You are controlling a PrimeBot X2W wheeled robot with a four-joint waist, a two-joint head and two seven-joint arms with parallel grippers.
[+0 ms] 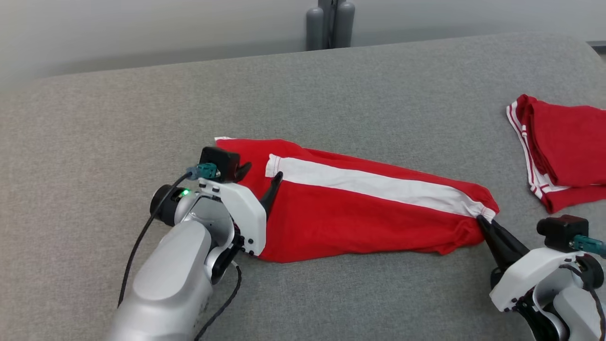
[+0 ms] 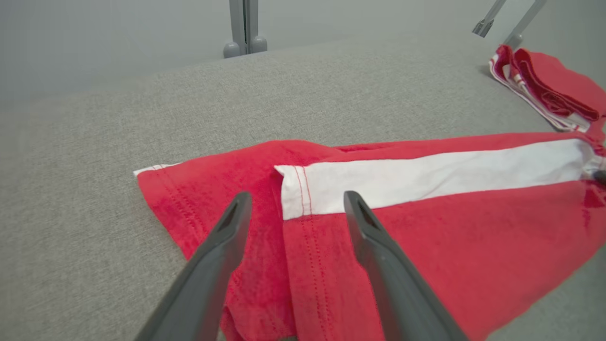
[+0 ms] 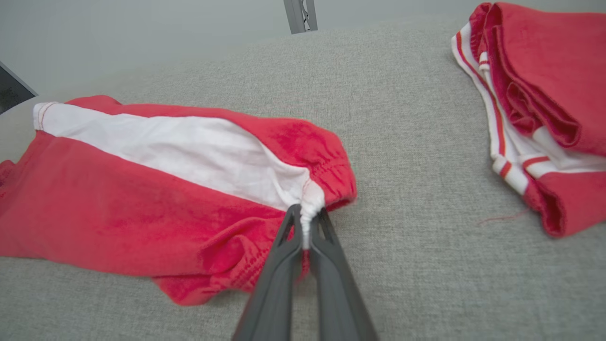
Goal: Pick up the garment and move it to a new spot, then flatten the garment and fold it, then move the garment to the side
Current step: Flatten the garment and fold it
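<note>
We find the garment (image 1: 350,222), red with a broad white stripe (image 1: 378,185), stretched lengthwise across the near middle of the grey padded surface (image 1: 331,85) and rumpled along its near edge. The right gripper (image 3: 307,213) is clamped tight on the garment's right end, where the white stripe bunches at the hem, with its fingers a little above the surface. The left gripper (image 2: 298,196) sits over the garment's left end, fingers spread wide either side of the stripe's stitched end; we cannot tell whether the tips touch cloth. A folded pile (image 1: 563,151) of red-and-white cloth lies well apart at the right. A grey stand (image 1: 330,23) rises beyond the far edge.
</note>
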